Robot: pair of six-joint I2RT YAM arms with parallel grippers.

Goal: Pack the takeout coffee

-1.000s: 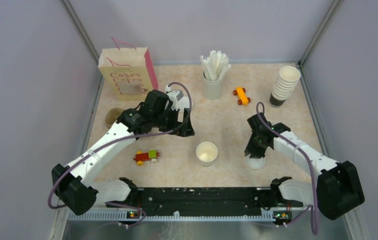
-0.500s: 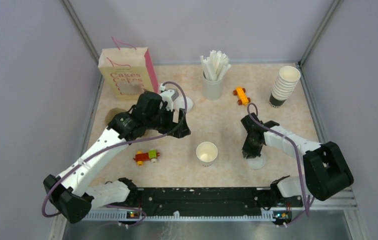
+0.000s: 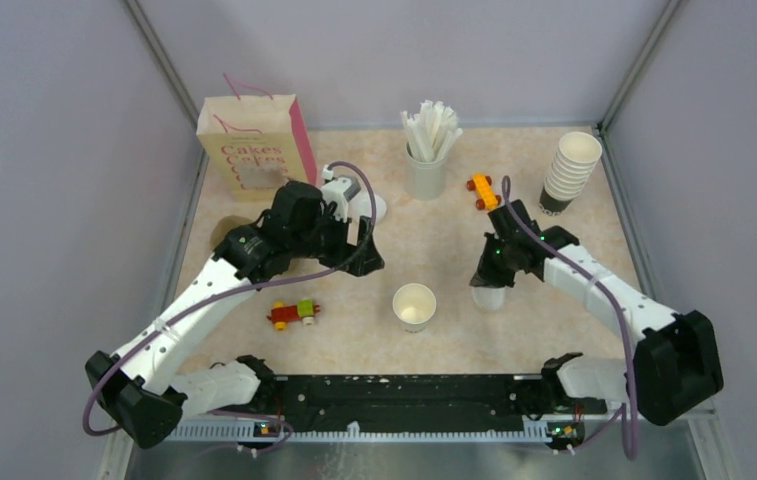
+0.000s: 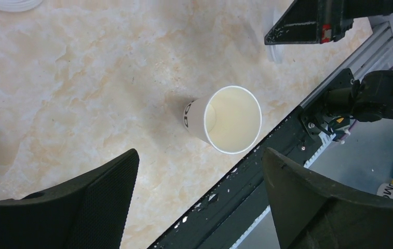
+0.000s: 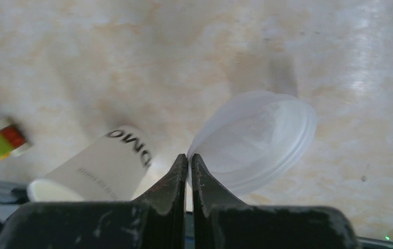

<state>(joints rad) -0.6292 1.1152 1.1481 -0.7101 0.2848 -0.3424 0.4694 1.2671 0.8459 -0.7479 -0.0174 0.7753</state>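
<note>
The takeout coffee cup (image 3: 414, 306) is a white paper cup standing upright and empty near the table's front middle; it also shows in the left wrist view (image 4: 225, 119) and the right wrist view (image 5: 95, 168). My right gripper (image 3: 484, 278) (image 5: 189, 155) is shut on the rim of a flat translucent white lid (image 5: 256, 140) (image 3: 489, 296), held tilted just above the table, right of the cup. My left gripper (image 3: 369, 262) (image 4: 199, 155) hangs open above the table, behind and left of the cup, holding nothing.
A second lid (image 3: 374, 208) lies behind the left wrist. At the back stand a pink-edged "Cakes" paper bag (image 3: 254, 150), a holder of white sticks (image 3: 426, 160) and a stack of cups (image 3: 569, 172). An orange toy car (image 3: 484, 190) and a red-green toy (image 3: 294, 313) lie loose.
My right gripper has closed on the lid's rim, lifted it off the table and carried it back and left, nearer the cup. The left arm shifted slightly left.
</note>
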